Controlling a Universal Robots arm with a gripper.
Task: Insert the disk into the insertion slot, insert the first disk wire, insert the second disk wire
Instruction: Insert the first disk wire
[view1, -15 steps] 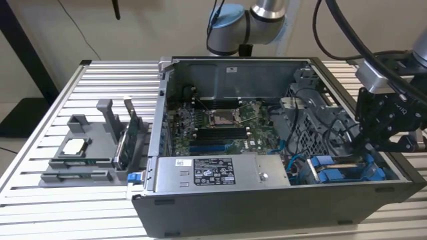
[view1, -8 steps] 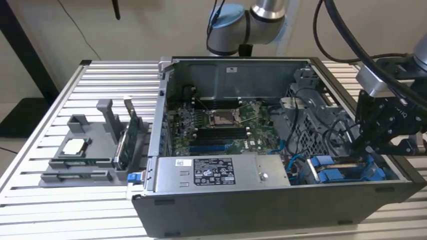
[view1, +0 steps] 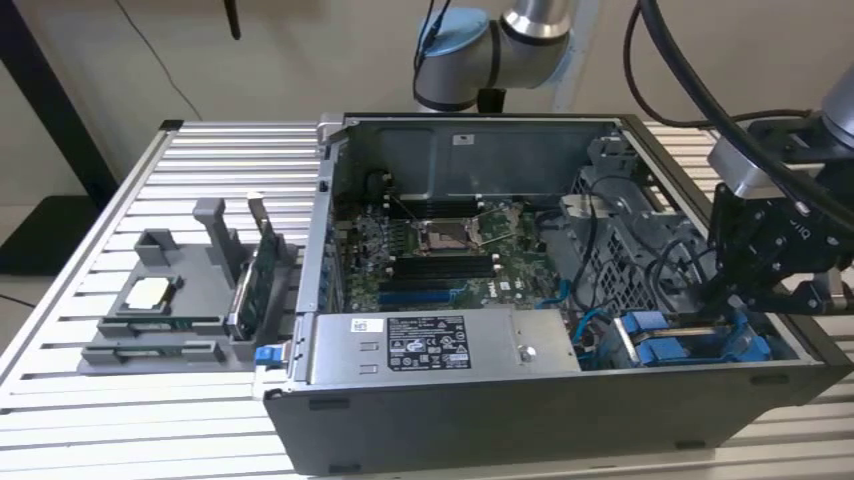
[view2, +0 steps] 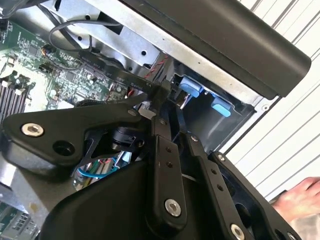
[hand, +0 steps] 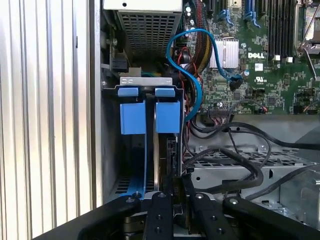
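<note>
The tool is down in the corner of the case across the disk bay from the power supply box, on the exterior view's right of it. Its fingers are pinched narrow with a black cable's plug probably between them, tips at the cable end of the disk. The disk sits edge-on in the insertion slot next to the power supply and looks mostly in, so this is probably a wire step, not the disk. No telling if any wire is plugged into it. Seating the plug likely wants a straight push into the disk, no tilt. In the way are a blue cable looping from near the power supply toward the motherboard, plus black cables draped close by. A person's hand hovers outside the case wall, and a grey parts tray sits on the surface, well apart from the power supply on its other side.
</note>
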